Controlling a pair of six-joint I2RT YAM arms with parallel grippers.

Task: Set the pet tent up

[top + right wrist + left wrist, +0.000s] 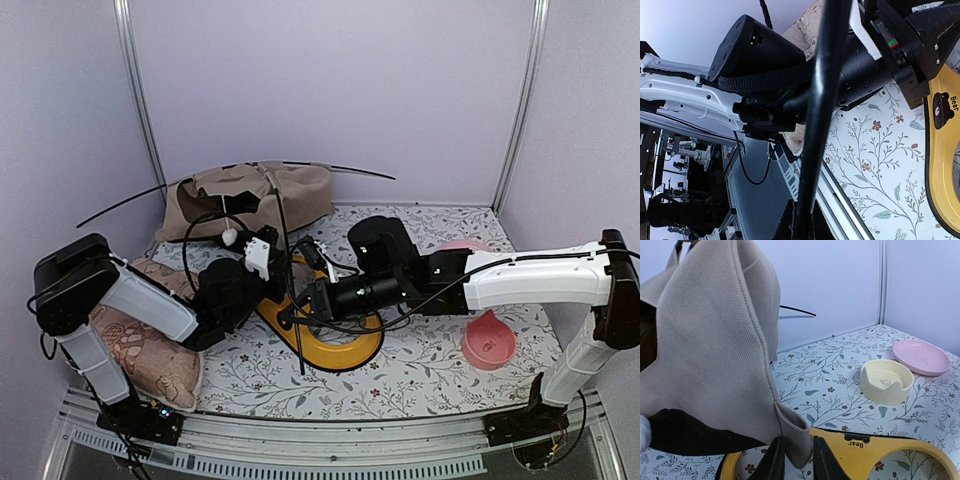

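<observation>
The tan pet tent (255, 198) lies slumped at the back left of the table, dark lining showing. One thin black pole (300, 165) arcs across behind it; another pole (293, 290) runs from the tent down toward the front. A white pompom (230, 237) hangs at the tent's front. My left gripper (796, 442) is closing on a folded corner sleeve of the tent fabric (715, 340), held above the yellow tray. My right gripper (802, 220) is shut on the black pole (822, 100); in the top view it (290, 318) sits over the tray, beside the left wrist.
A yellow double-bowl tray (345, 352) lies mid-table under both wrists and also shows in the left wrist view (900, 450). A pink bowl (489, 343) is front right. A cream bowl (886, 381) and pink plate (921, 356) stand further back. A patterned cushion (150, 350) lies front left.
</observation>
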